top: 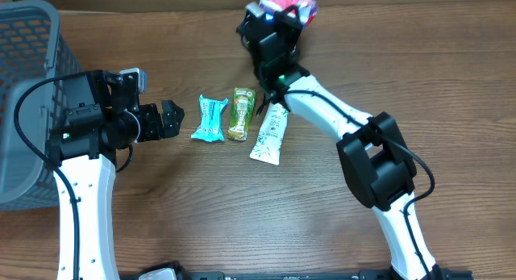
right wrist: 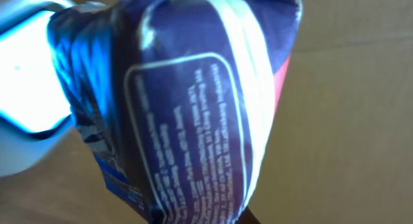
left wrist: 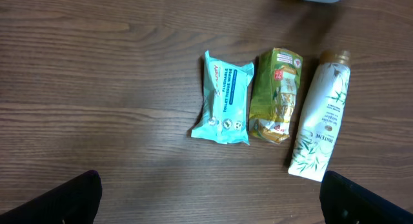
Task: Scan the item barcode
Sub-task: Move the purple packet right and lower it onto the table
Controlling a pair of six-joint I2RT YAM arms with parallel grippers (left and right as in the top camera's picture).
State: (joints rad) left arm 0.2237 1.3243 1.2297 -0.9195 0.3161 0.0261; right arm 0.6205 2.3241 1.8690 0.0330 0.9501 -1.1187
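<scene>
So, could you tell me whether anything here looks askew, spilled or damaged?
Nothing much stands out. The wipes pack, green pouch and white bottle lie flat in a row, nothing spilled; only the bottle slants slightly. The right gripper holds a blue-and-red bag.

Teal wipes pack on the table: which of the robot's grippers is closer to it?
Left. The left gripper hangs open just beside the teal wipes pack, not touching. The right gripper is far beyond it, shut on a purple bag.
</scene>
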